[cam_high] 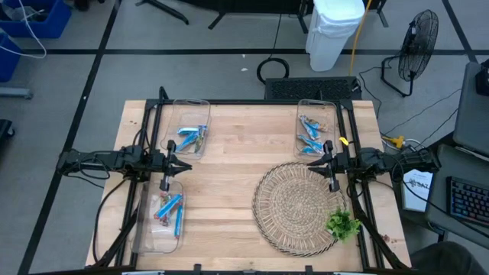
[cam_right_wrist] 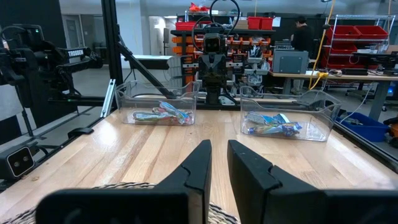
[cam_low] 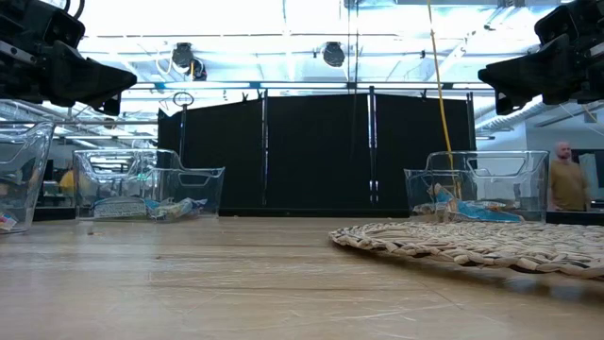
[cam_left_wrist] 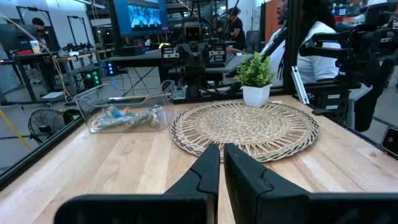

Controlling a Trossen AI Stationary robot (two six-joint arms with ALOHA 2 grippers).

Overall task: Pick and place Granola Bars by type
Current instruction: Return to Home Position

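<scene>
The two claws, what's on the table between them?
In the high view, only bare wooden table and the woven mat's upper edge lie between the left claw and the right claw.
</scene>
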